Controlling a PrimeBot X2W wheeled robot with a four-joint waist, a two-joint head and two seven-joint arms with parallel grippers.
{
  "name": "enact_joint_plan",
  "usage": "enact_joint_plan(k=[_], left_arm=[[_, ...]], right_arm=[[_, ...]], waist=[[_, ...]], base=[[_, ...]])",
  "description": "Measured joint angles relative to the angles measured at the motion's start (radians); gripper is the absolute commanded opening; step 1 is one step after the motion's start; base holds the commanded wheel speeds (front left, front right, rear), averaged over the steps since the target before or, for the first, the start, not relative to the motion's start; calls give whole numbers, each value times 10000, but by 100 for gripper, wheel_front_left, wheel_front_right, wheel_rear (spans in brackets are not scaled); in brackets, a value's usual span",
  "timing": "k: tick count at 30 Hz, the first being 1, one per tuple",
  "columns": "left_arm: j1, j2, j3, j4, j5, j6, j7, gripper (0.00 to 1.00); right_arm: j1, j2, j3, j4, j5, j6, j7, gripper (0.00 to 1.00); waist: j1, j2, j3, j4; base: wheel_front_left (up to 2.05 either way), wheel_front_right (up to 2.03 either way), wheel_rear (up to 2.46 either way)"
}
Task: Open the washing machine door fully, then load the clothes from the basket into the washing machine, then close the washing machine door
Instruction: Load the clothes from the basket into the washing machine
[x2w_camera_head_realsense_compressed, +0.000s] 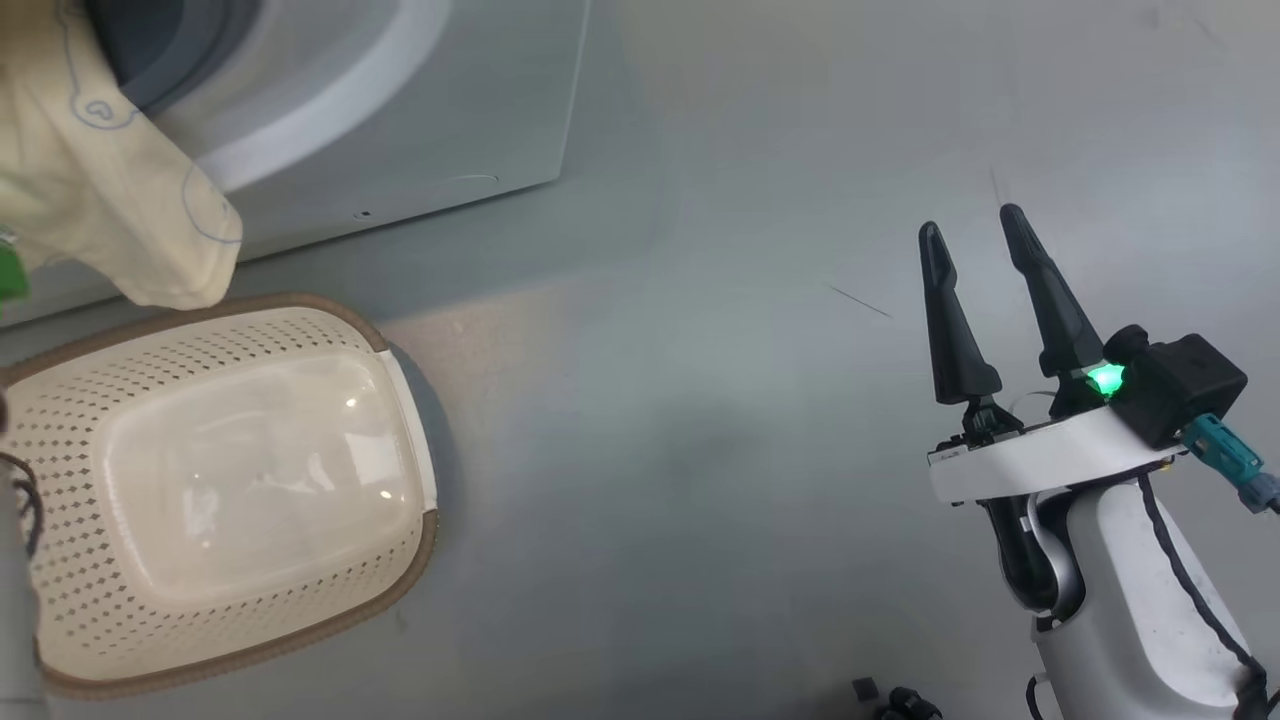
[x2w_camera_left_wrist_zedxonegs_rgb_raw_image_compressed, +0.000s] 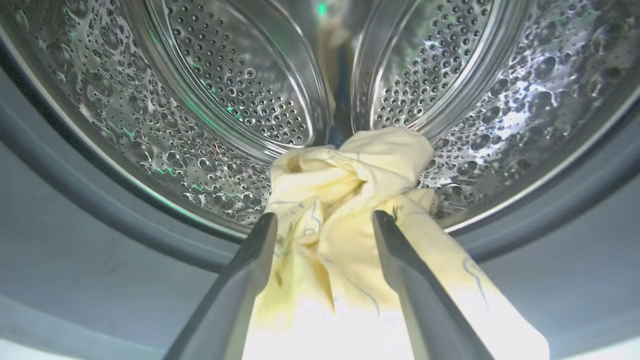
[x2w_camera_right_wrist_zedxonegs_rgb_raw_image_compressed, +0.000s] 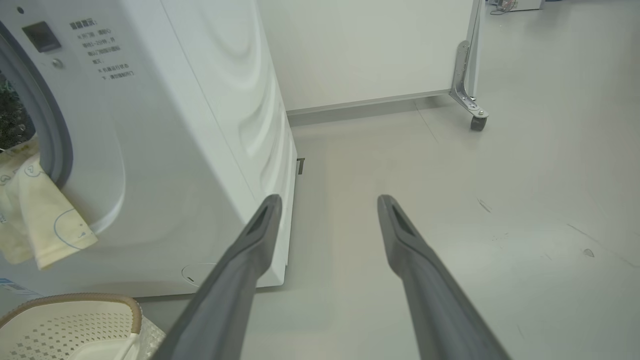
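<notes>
Left wrist view: left gripper (x2w_camera_left_wrist_zedxonegs_rgb_raw_image_compressed: 325, 217) spread open at drum (x2w_camera_left_wrist_zedxonegs_rgb_raw_image_compressed: 240, 85) mouth, clothes (x2w_camera_left_wrist_zedxonegs_rgb_raw_image_compressed: 350, 170) between its fingers.
Garment tail hangs outside above basket (x2w_camera_head_realsense_compressed: 60, 420); best to push it fully past the gasket (x2w_camera_left_wrist_zedxonegs_rgb_raw_image_compressed: 75, 200) before withdrawing. Right gripper (x2w_camera_head_realsense_compressed: 969, 220) open, unloaded, over floor (x2w_camera_head_realsense_compressed: 700, 400).

The clothes (x2w_camera_head_realsense_compressed: 110, 190) are running off the head view's left edge; the basket (x2w_camera_head_realsense_compressed: 230, 335) is being cut there too; in the left wrist view, glare is bleaching their lower folds; the lettering (x2w_camera_right_wrist_zedxonegs_rgb_raw_image_compressed: 102, 50) on the washing machine (x2w_camera_right_wrist_zedxonegs_rgb_raw_image_compressed: 165, 150) is showing too small to read.
</notes>
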Motion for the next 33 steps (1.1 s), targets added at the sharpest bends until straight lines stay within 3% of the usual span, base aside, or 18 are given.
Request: enact_joint_plan(k=[9,19,33], left_arm=[[2254,-892,-217,-265,36,-21,-198,100],[4304,-2155,-650,-1141,468,376,-230,100],[6352,-2203,-1285,-2163,627,581,-228,100]], right_arm=[[476,-88,113,355,-167,0,0,100],[1236,-309,173,660,-222,0,0,100],[2211,-393,119,1028,-351,0,0,100]], waist=[[0,0,-924,319],[0,0,-2036,692],[0,0,-3528,1331]], base=[[0,0,0],[0,0,0],[0,0,0]])
